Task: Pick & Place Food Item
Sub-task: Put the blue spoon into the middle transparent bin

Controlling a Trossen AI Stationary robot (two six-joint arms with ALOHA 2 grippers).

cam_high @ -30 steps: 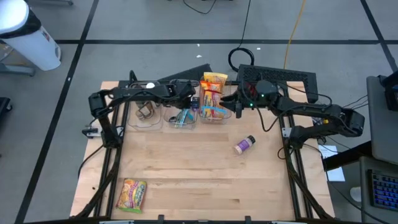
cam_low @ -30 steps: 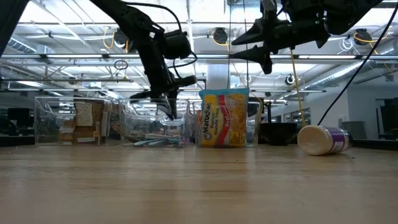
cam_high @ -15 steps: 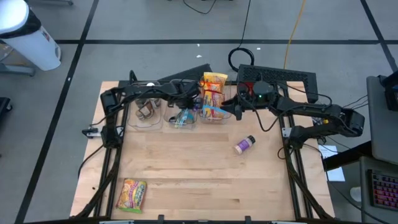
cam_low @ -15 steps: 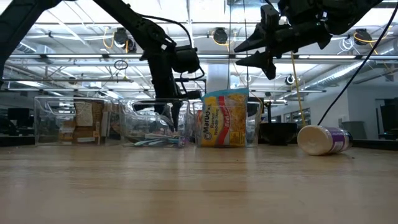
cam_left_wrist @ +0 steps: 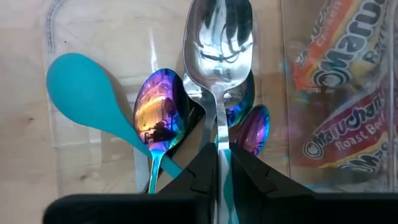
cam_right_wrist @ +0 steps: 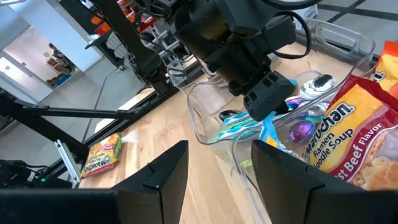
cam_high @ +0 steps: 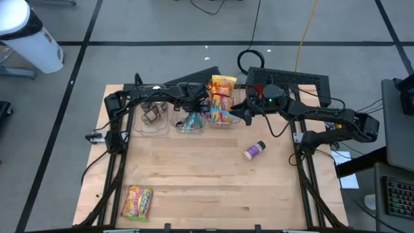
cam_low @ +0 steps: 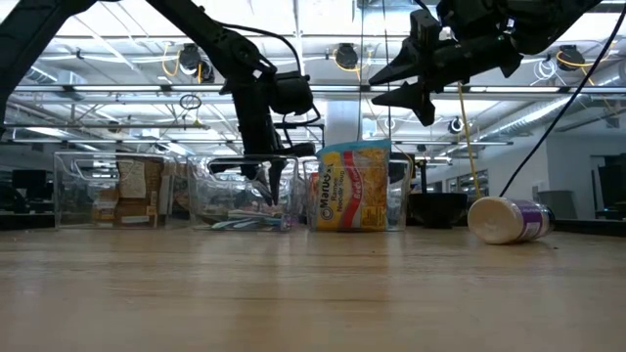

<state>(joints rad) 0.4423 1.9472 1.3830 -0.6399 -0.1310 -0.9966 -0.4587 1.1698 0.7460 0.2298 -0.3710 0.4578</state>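
A clear middle container [cam_high: 187,123] at the table's far side holds a turquoise spoon [cam_left_wrist: 84,99] and iridescent spoons [cam_left_wrist: 158,112]. My left gripper [cam_left_wrist: 222,155] reaches down into it, shut on a silver spoon [cam_left_wrist: 217,37]. In the clear container to its right, ramen packets [cam_high: 223,97] stand upright. My right gripper [cam_right_wrist: 219,149] hovers open above that container's right side [cam_high: 244,111], holding nothing. Another ramen packet [cam_high: 137,202] lies flat near the table's front left corner. My left gripper pinches the silver spoon's handle [cam_left_wrist: 219,134] between its two fingers, just behind the bowl. The fingers come steeply from above, and the spoon runs on past their tips. Its bowl [cam_left_wrist: 217,56] sits over the other spoons inside the container; whether it rests on them I cannot tell.
A white bottle with a purple label [cam_high: 254,150] lies on its side right of the table's centre. A third clear container [cam_high: 150,116] with brown items stands left of the spoon container. Bare wood spreads across the table's middle and front.
My left gripper has sunk into the spoon container and shifted a little toward the ramen container, still shut on the silver spoon, then kept still. My right gripper has tipped slightly downward in place.
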